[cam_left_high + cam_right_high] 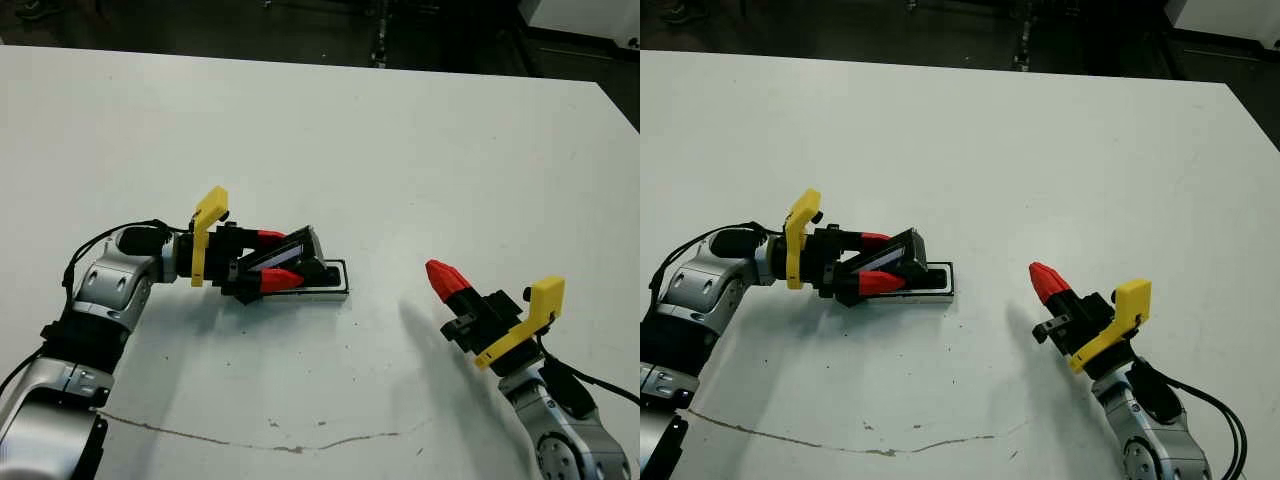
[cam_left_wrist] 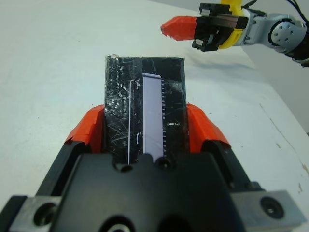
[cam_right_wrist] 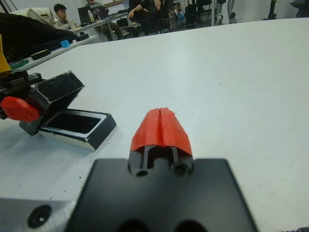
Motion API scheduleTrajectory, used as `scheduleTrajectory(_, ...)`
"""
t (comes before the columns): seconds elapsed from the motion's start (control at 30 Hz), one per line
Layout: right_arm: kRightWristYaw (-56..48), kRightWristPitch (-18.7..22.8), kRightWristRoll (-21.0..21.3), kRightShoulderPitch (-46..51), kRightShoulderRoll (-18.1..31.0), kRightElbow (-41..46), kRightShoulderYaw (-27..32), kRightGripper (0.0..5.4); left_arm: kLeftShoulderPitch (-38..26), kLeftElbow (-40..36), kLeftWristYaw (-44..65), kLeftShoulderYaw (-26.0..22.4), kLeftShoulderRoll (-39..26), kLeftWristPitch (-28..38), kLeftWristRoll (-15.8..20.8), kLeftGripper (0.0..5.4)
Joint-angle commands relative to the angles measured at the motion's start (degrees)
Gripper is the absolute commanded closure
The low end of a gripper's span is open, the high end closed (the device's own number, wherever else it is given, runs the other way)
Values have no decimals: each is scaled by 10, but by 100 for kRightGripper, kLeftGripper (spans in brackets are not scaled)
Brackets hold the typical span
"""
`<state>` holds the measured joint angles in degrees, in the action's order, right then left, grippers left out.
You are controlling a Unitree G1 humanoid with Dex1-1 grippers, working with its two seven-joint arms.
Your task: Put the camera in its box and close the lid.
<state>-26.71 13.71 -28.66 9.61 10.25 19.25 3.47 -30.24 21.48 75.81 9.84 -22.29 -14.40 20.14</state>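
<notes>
We see the crinkly black flat lid (image 1: 296, 252) tilted over the shallow rectangular box (image 1: 334, 285), left of our right gripper (image 1: 441, 277)

Bright even overhead light, soft shadows, sharp focus

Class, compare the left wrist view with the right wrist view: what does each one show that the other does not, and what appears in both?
Only the left wrist view shows the lid face-on between the left gripper's two red fingers, its crinkly black surface carrying a pale strip.

Only the right wrist view shows the box lying open on the table under the tilted lid, its inside dark, and people seated beyond the table. Whether the camera lies inside cannot be told.

Both show the lid, the white table and the right gripper, fingers pressed together, holding nothing.
</notes>
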Motion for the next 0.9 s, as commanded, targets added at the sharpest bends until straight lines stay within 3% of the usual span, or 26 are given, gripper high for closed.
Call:
scheduleTrajectory(0.03,2,-1,1,6,2,-3,4,540,32,11,1,20,15,-20,-4,223)
scheduleTrajectory(0.57,3,6,-10,6,2,-2,4,540,6,77,2,52,70,0,-20,223)
scheduleTrajectory(0.9,16,6,-12,5,-4,2,9,540,-18,105,-44,101,100,41,-93,223)
